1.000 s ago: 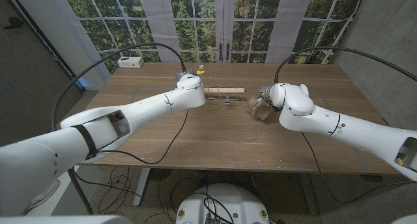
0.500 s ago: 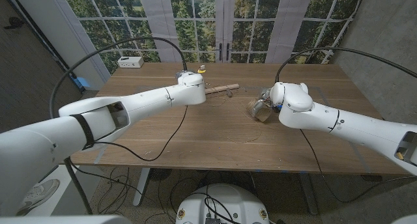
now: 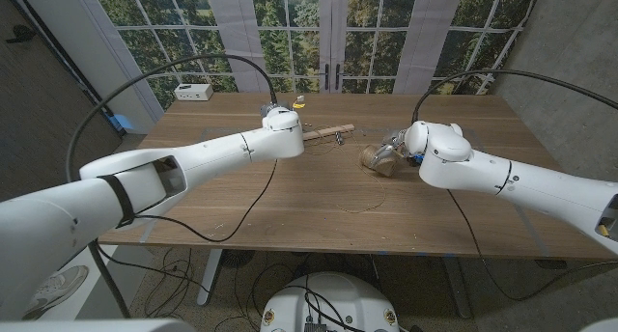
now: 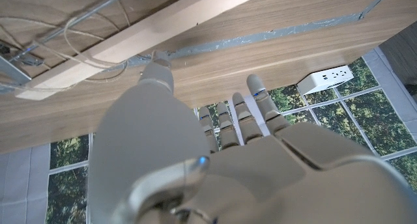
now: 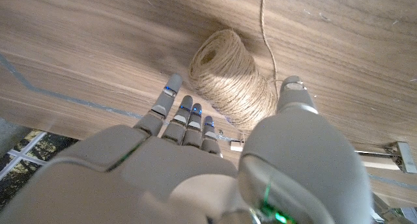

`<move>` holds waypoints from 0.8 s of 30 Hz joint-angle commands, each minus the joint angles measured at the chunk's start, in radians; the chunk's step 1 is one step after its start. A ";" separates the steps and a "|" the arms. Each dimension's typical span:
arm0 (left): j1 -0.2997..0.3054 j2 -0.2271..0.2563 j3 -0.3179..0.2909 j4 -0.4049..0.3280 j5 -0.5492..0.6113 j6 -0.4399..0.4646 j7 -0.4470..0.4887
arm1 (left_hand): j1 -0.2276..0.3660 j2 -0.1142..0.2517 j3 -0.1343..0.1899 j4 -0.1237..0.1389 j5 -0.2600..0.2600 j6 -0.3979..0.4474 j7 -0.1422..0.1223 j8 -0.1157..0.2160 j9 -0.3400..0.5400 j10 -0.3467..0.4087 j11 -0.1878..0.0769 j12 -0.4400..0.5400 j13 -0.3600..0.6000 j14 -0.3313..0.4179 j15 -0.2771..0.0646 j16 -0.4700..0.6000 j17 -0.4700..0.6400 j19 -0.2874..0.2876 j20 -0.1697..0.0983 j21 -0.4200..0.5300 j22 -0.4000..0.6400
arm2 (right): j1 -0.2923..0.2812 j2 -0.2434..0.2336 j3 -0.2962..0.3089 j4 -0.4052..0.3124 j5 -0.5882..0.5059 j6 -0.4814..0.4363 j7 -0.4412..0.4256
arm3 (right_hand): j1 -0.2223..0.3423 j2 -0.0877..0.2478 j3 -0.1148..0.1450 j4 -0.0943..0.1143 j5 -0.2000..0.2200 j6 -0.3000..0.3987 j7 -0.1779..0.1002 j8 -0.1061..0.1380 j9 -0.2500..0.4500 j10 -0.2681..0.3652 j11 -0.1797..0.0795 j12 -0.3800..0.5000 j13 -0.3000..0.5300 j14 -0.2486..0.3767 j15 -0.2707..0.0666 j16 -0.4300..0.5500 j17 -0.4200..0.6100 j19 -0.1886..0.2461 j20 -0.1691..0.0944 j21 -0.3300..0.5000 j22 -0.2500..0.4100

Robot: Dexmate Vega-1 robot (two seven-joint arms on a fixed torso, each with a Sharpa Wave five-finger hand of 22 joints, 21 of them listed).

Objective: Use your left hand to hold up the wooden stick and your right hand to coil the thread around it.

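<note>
Left hand, fingers spread and holding nothing, draws away from the wooden stick, while the right hand, open, lets go of the twine spool.

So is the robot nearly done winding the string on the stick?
Not nearly. The pale flat wooden stick lies on the table with loose thread around it, unheld. The left hand draws away from it; the right hand lets go of the tan twine spool. Lifting and coiling remain.

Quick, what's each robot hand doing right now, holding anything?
Left hand: open, fingers apart, holding nothing; wooden stick lies beyond it.
Right hand: open, letting go of the twine spool.
</note>
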 commanded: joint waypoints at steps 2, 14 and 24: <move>0.159 0.039 -0.150 -0.119 0.045 -0.105 0.211 | -0.021 0.008 -0.003 0.006 0.003 -0.012 0.003 0.005 0.000 -0.007 0.000 0.008 -0.003 -0.009 -0.003 0.009 0.000 -0.005 0.001 -0.006 0.004 | -0.240 -0.062 0.269 -0.060 0.182 0.231 -0.314 | -0.072 -0.015 -0.047 0.033 0.015 -0.034 -0.001 0.011 0.006 -0.056 0.011 0.007 0.000 -0.060 0.028 0.004 -0.007 -0.060 0.030 -0.043 0.001; 0.429 0.054 -0.398 -0.194 0.083 -0.494 0.521 | -0.111 0.030 -0.017 0.034 -0.002 0.078 -0.026 0.037 -0.004 0.109 -0.021 0.050 -0.049 0.071 -0.074 0.041 -0.037 0.054 -0.072 -0.023 0.003 | -0.522 -0.052 0.534 0.029 0.332 0.732 -0.687 | -0.108 0.089 -0.035 0.071 0.027 0.134 -0.037 0.061 0.004 0.029 0.034 0.053 -0.008 0.000 0.025 0.043 -0.027 -0.043 0.043 -0.075 0.001; 0.566 0.074 -0.571 -0.168 -0.035 -0.952 0.552 | -0.260 0.081 -0.032 0.103 0.018 0.074 -0.006 0.019 -0.007 0.066 0.045 0.026 -0.082 0.017 -0.023 0.020 -0.058 -0.020 -0.048 -0.086 0.005 | -0.624 0.050 0.650 0.187 0.451 1.091 -0.810 | -0.181 0.132 -0.047 0.114 -0.001 0.153 -0.058 0.050 0.003 0.033 0.042 0.045 -0.012 0.019 0.031 0.054 -0.033 -0.039 0.054 -0.095 0.001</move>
